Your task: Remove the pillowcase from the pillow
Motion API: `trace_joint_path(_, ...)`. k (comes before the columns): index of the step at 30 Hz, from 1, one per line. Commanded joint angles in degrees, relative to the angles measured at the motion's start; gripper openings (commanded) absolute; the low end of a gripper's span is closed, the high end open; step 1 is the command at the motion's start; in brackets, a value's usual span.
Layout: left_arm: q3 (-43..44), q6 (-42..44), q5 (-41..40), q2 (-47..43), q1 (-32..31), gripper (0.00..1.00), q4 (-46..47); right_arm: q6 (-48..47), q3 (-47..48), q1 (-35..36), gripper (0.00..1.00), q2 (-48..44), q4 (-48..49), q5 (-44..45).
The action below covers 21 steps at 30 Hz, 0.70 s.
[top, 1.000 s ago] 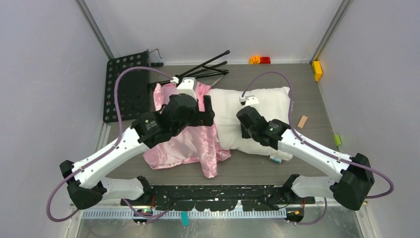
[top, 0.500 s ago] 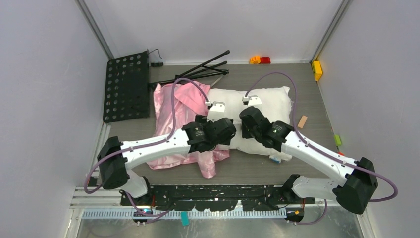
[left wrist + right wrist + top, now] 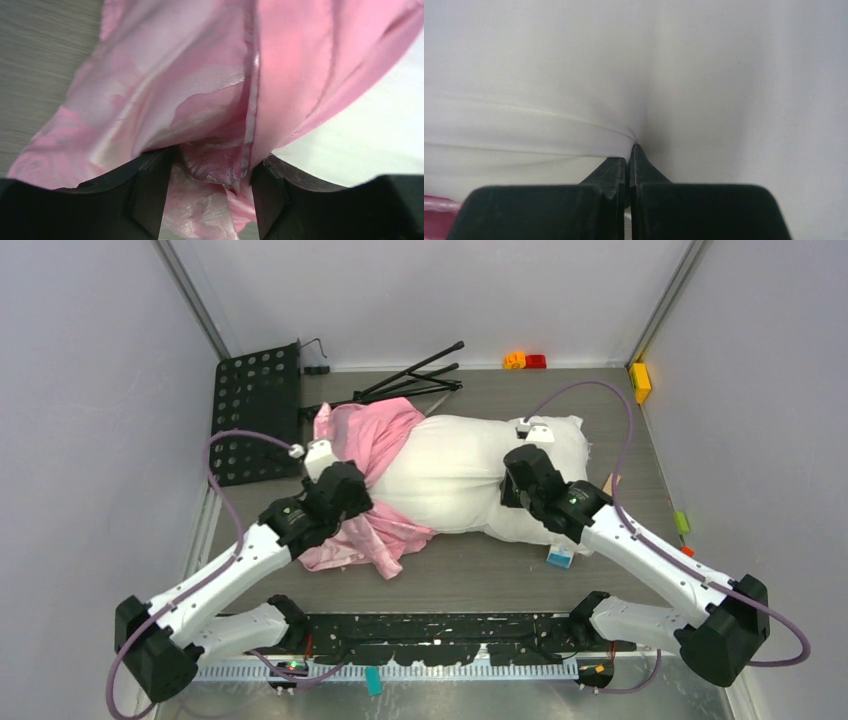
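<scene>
The white pillow lies across the middle of the table, a small blue-and-white box at the near right. The pink satin pillowcase covers only its left end and trails in a heap toward the near edge. My left gripper sits at that heap. In the left wrist view its jaws stand part-way apart, closing on a crumpled bunch of the pillowcase. My right gripper presses on the pillow's right half. In the right wrist view it is shut on a fold of the pillow.
A black perforated board lies at the far left, with a folded black stand behind the pillowcase. Small orange and red blocks and a yellow block sit along the back and right edges. Grey walls close in both sides.
My left arm swung from the pillow's middle to the pillowcase heap on the left and its jaws are closing on fabric. More white pillow shows. The right gripper shifted slightly right, still pinching.
</scene>
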Motion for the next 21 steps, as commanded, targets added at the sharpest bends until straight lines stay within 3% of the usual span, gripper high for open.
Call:
trace_joint_path(1, -5.9, -1.7, -4.6, -7.4, 9.6, 0.58, -6.2, 2.1, 0.4, -9.9, 0.00, -5.2, -4.5, 7.9)
trace_joint_path(5, -9.4, -0.1, 0.1, -12.5, 14.8, 0.52, -2.0, 0.9, 0.5, -12.0, 0.00, -9.0, -3.3, 3.8)
trace_joint_path(8, -10.3, 5.2, 7.8, -12.1, 15.0, 0.45, 4.8, -2.3, 2.6, -12.1, 0.04, -8.0, -3.8, -5.0)
trace_joint_path(9, -10.5, 6.6, 11.6, -11.4, 15.0, 0.44, 7.0, -3.2, 3.8, -12.1, 0.15, -6.9, -4.8, -8.3)
trace_joint_path(10, -10.4, 8.1, 16.7, -10.5, 15.0, 0.43, 8.8, -4.1, 5.6, -12.1, 0.42, -5.6, -6.3, -11.4)
trace_joint_path(11, -10.4, 8.9, 20.1, -9.6, 15.0, 0.41, 10.5, -5.0, 6.9, -12.0, 0.62, -4.7, -7.2, -14.6)
trace_joint_path(12, -10.4, 9.1, 23.0, -8.5, 15.0, 0.39, 11.8, -5.7, 8.0, -12.0, 0.73, -4.2, -7.9, -17.3)
trace_joint_path(14, -10.6, 8.9, 26.3, -6.6, 15.0, 0.37, 13.4, -6.7, 9.9, -10.9, 0.84, -3.9, -8.8, -20.2)
trace_joint_path(21, -11.4, 8.6, 31.6, -2.1, 15.0, 0.33, 16.0, -9.1, 23.1, 9.0, 0.88, 4.1, -19.4, 0.9)
